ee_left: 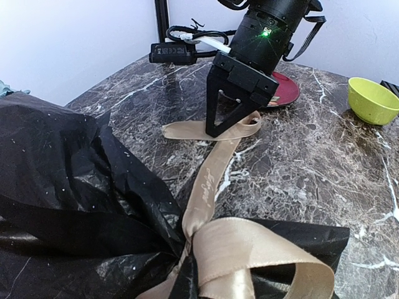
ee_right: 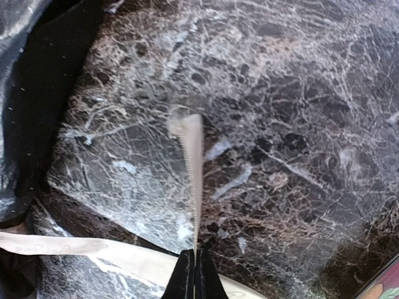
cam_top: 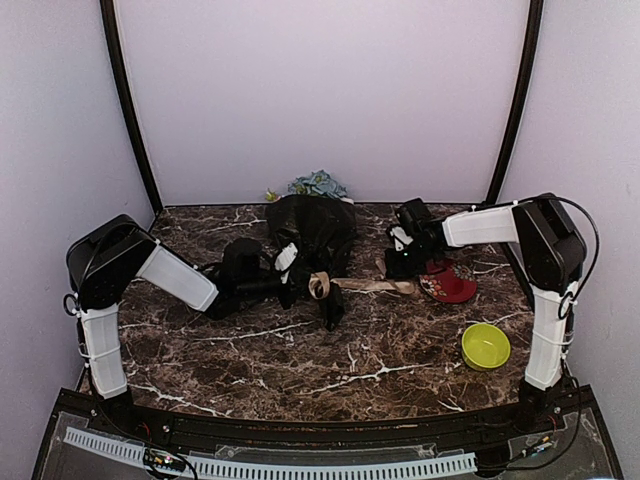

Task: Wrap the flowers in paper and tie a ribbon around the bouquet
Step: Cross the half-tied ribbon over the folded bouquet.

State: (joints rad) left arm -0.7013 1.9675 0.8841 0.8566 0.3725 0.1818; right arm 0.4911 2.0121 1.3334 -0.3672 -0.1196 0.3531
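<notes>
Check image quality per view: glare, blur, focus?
Top external: soft even light, slightly grainy; the paper reads as one black mass. Left wrist: sharp, with sheen on the ribbon. Right wrist: tabletop in focus, washed paler towards the top; the right gripper at the bottom edge is near-black.

Green bowl [cam_top: 486, 346] near red plate [cam_top: 448, 284], marbled table [cam_top: 300, 360].

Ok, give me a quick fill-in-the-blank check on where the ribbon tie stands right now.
1. The right gripper is ____ on the ribbon.
2. The bouquet is wrapped in ____ paper.
3. The green bowl sits on the ____ half of the table.
Missing words: shut; black; right.
</notes>
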